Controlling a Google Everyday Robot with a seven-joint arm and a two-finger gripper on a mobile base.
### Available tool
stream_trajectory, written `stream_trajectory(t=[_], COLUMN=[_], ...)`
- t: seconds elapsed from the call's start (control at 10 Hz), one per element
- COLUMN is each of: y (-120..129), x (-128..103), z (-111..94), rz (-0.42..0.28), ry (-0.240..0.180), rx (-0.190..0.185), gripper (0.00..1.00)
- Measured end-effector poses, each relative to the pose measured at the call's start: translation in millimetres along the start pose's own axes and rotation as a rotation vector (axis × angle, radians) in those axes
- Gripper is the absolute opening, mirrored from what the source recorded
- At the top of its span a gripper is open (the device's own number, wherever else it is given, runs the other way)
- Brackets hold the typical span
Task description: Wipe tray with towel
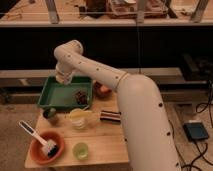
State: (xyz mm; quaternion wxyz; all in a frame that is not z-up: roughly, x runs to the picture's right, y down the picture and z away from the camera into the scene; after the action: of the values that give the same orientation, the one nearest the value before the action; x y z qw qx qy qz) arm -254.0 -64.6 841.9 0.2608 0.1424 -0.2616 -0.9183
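Arm enters from the lower right of my view, sweeps up across the table's right side, bends at a raised elbow and drops toward the back left corner. The gripper (62, 80) hangs at the end of that downward link, over about the middle of the tray's length, near its back rim. Jaws closed together; I cannot tell whether anything is pinched between them, but they do not touch the tray floor. The tray is green, shallow and rectangular. It sits at the back left of the wooden table (107, 146), with its long side running left to right. A small dark object (80, 94) lies inside it toward the right end, apart from the gripper. Just right of the tray, partly behind the arm, I see a dark brownish-red bowl with an orange-red object in it. In front of the tray stand a small dark green item (50, 114) at the left, a yellowish cup (78, 120) near the middle and a dark bar-shaped object (110, 116) to its right. At the front left, an orange bowl (55, 150) holds a white brush (34, 135), its handle angled up and left. A pale green cup (80, 150) stands just right of it.
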Motion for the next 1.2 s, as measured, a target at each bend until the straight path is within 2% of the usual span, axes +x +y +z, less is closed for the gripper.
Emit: stream_trajectory(t=[0.2,0.4,0.6,0.8,1.0,1.2], y=[-5.2,-21.6,-25.7,-26.7,-24.8,-34.6], x=[-0.5,-0.2,-3.0,-7.3,-11.2,-8.8], z=[14.2,43.0,62.8,75.2,82.1,98.3], rz=[-0.01,-0.026,-0.013,0.004,0.0,-0.026], ry=[-0.026,-0.038,-0.022,0.021,0.063,0.065], rx=[0.013,0.026,-0.001,-0.027,-0.03,-0.001], gripper=[0.0,0.0,0.0,0.0,0.0,0.0])
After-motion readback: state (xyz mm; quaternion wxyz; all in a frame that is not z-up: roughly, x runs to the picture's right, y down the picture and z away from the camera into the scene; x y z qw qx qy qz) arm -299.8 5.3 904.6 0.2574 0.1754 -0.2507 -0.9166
